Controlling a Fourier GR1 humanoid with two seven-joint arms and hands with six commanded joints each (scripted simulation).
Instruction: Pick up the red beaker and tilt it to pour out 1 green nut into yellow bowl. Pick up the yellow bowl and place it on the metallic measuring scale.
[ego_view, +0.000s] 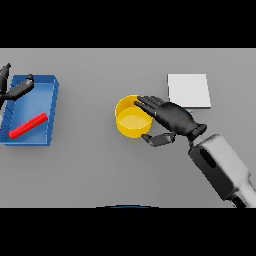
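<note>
The yellow bowl stands upright at the table's middle, and only yellow shows inside it. My right hand is at the bowl's right side, open. Its straight fingers reach over the right rim, and its thumb sits just outside the bowl's near-right wall. The red beaker lies on its side in the blue tray at the left. My left hand hovers open over the tray's far left corner, apart from the beaker. The metallic scale is a pale square plate to the far right of the bowl.
The blue tray has raised walls and takes up the table's left side. Bare grey table lies between the tray and the bowl. My right forearm crosses the near right part of the table.
</note>
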